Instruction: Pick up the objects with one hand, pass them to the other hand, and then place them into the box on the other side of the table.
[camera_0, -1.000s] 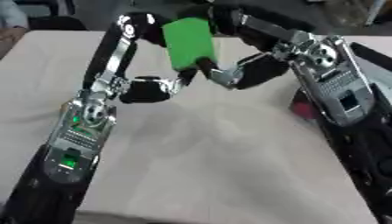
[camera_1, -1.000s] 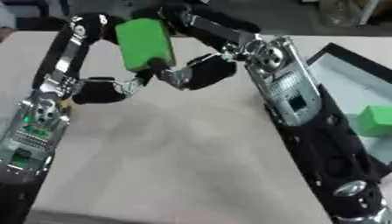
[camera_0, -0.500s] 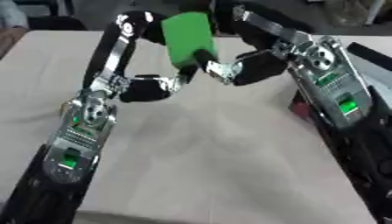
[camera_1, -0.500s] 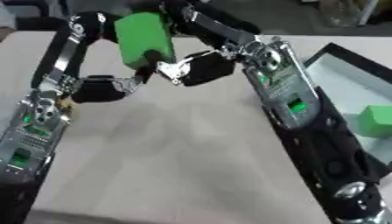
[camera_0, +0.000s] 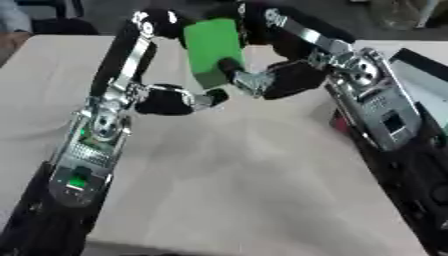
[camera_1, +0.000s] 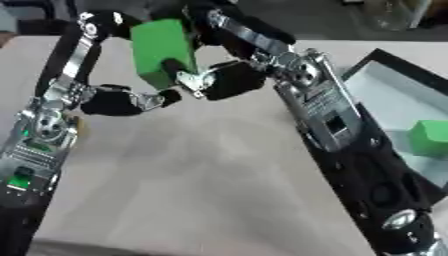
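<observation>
1. Green block (camera_0: 213, 50) is raised above the far middle of the table (camera_0: 236, 190), tilted, clear of the surface.
2. Right hand (camera_0: 282, 80) has its fingers curled onto the block's lower edge and grips it from the right.
3. Left hand (camera_0: 175, 100) sits just below and left of the block; fingers blurred, cannot tell whether spread or curled, nor whether they touch it.
4. Box (camera_1: 398, 107) lies at the table's right edge; a second green block (camera_1: 429, 137) rests inside.
</observation>
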